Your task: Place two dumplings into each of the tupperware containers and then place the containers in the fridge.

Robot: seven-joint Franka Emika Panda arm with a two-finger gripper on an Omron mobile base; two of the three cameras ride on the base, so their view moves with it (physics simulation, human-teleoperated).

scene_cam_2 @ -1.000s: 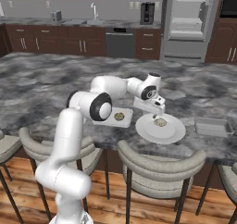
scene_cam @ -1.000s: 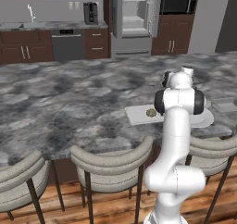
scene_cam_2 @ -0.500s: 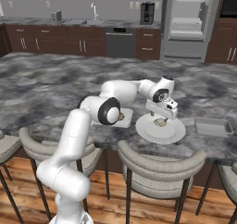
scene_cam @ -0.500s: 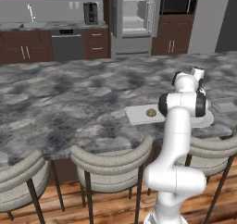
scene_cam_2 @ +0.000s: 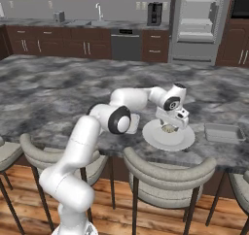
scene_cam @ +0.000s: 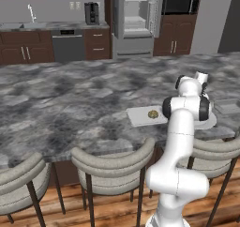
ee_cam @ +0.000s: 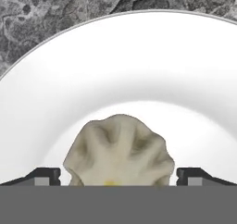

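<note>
— So, where's your gripper [scene_cam_2: 170, 128]?

— Mine hangs wide open right over the round white plate [scene_cam_2: 181, 141], one dumpling [ee_cam: 119, 152] between my fingertips [ee_cam: 46, 176], untouched.

— Count things?

— Another dumpling [scene_cam: 152, 114] lies in one tupperware container [scene_cam: 140, 116]; a second container [scene_cam_2: 223, 132] sits beyond the plate. All rest on the grey marbled bench [scene_cam_2: 58, 93]. Four stools [scene_cam_2: 168, 173] line it; the fridge [scene_cam_2: 199, 23] stands open behind.

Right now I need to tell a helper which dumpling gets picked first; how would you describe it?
On the grey marble island counter, find the round white plate near the stool-side edge. The dumpling is the pale pleated lump lying on that plate, straddled by the open end effector; the other dumpling lies apart in a shallow container.
</note>
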